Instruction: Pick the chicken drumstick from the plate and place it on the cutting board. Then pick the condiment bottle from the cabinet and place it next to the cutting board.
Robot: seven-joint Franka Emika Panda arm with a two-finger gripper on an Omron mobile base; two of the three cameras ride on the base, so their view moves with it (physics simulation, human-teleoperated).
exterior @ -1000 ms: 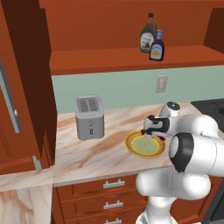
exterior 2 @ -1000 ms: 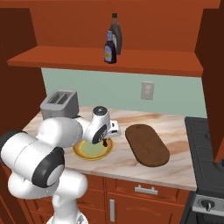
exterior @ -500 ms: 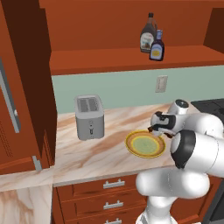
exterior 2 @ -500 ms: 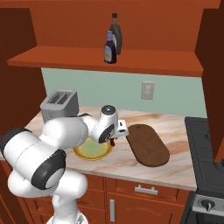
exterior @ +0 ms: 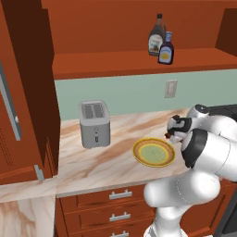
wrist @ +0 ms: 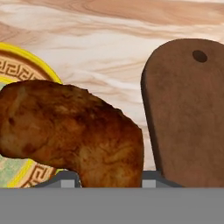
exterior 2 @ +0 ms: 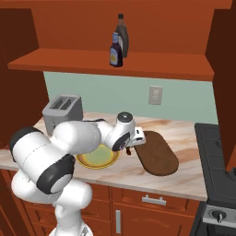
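Observation:
My gripper (exterior 2: 131,148) is shut on the chicken drumstick (wrist: 74,131), a dark brown piece of meat held above the counter between the plate and the cutting board. The yellow plate (exterior 2: 97,157) lies just to its left with nothing on it. To its right lies the dark brown cutting board (exterior 2: 156,154), bare in the hand view too (wrist: 188,109). From the left base view the gripper (exterior: 172,134) hovers past the right rim of the plate (exterior: 154,152). The dark blue condiment bottle (exterior: 166,49) stands on the cabinet shelf (exterior: 115,65).
A taller brown bottle (exterior: 157,40) stands right behind the blue one. A silver toaster (exterior: 95,123) sits on the counter to the left. A stove (exterior 2: 216,152) borders the counter on the right. A wall socket (exterior 2: 155,95) is behind the board.
The gripper has lifted the drumstick off the plate and carried it right, toward the cutting board. The plate is now bare.

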